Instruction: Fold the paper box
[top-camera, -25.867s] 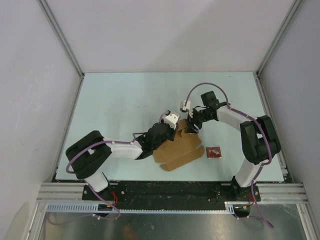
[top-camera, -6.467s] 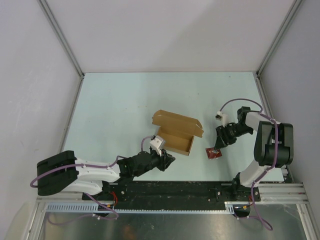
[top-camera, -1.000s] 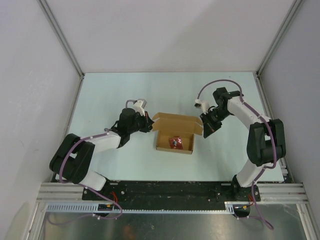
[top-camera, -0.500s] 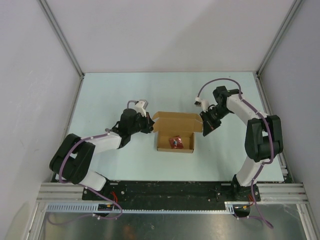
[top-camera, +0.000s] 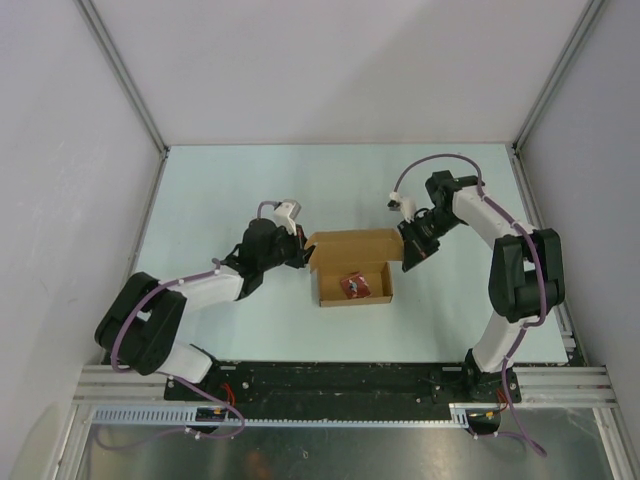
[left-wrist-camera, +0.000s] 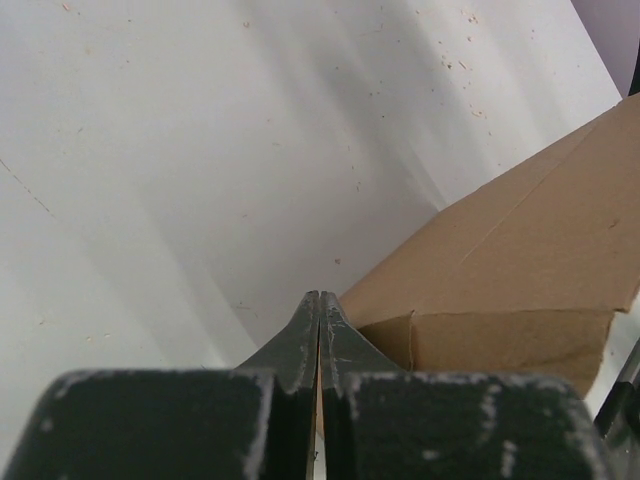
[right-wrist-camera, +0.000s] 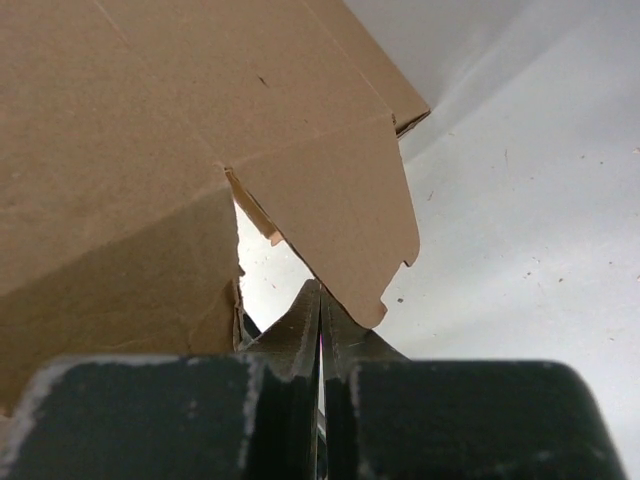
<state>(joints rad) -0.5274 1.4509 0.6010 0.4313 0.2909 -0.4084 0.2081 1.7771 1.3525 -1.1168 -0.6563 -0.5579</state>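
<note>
1. Since half a second earlier, the lid of the paper box (top-camera: 352, 262) had stayed raised behind its tray, mid-surface; closing it was the step.
2. Both left gripper (top-camera: 301, 252) and right gripper (top-camera: 408, 257), pinched shut, nudged the lid's ends; tucking tabs seemed next.
3. Pale surface (top-camera: 240, 190), grey walls (top-camera: 330, 70) beyond.

A small red packet (top-camera: 352, 286) lies inside the paper box (top-camera: 350, 243), near its middle. The pale mint surface (top-camera: 230, 190) is enclosed by plain grey-white walls (top-camera: 330, 70), with a silver aluminium rail (top-camera: 130, 378) along its near edge.
</note>
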